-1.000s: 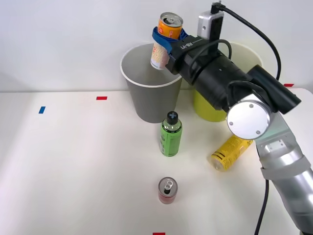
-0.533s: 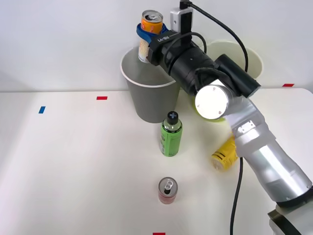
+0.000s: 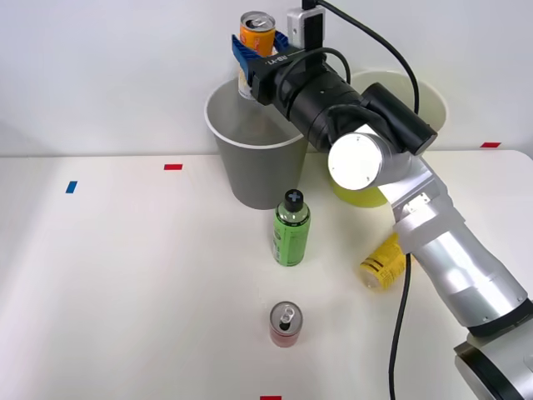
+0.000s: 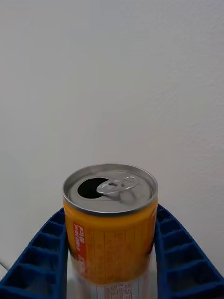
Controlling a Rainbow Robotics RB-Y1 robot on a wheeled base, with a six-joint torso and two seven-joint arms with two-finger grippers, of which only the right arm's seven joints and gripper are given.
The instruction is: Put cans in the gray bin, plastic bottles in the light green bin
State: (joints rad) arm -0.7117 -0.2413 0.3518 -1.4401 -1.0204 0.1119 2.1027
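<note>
Right gripper (image 3: 254, 52) is holding the orange and white can (image 3: 256, 33) upright above the gray bin (image 3: 254, 154), blue fingers (image 4: 179, 261) clamping both sides of the can (image 4: 110, 219). Green bottle (image 3: 291, 227) is standing on the surface (image 3: 125, 283) before the bin; red can (image 3: 286, 323) nearer; yellow bottle (image 3: 381, 262) is lying below the light green bin (image 3: 366, 193)

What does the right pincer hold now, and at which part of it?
The right pincer holds the orange and white can, upright, by the sides of its body, one blue finger on each side, above the gray bin.
</note>
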